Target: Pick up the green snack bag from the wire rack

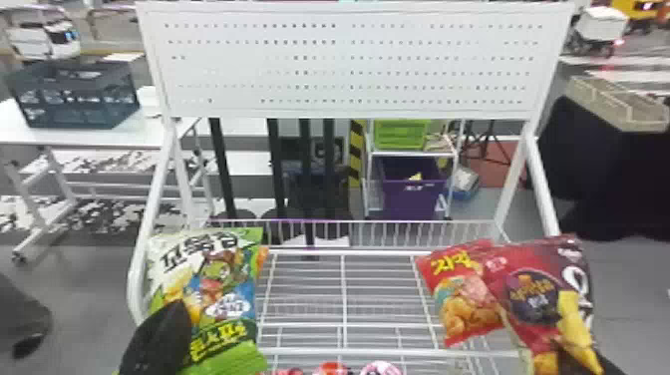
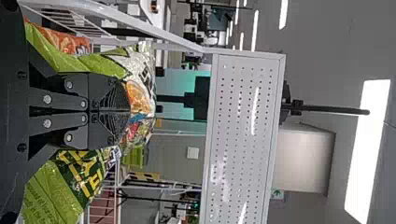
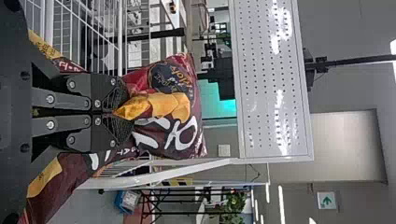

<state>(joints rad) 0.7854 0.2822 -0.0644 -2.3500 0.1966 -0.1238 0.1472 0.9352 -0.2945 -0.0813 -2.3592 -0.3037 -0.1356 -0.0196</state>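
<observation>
In the head view my left gripper (image 1: 158, 336) is at the lower left, against the front of the green snack bag (image 1: 212, 289), which stands upright at the rack's left side. My left gripper (image 2: 129, 111) has its fingers pressed together on that green bag (image 2: 84, 179) in the left wrist view, the bag bulging out on both sides. Partly hidden behind the dark red snack bag (image 1: 541, 294), my right gripper (image 1: 605, 368) shows at the lower right corner. The right wrist view has my right gripper (image 3: 122, 113) closed on the dark red bag (image 3: 180, 135). The wire rack (image 1: 343, 299) lies between both bags.
A smaller red snack bag (image 1: 468, 299) leans beside the dark red one. Behind the green bag is an orange package (image 2: 65, 42). Several colourful packages (image 1: 333, 369) show at the bottom edge. White side posts (image 1: 149, 234) and a perforated panel (image 1: 349, 65) frame the rack.
</observation>
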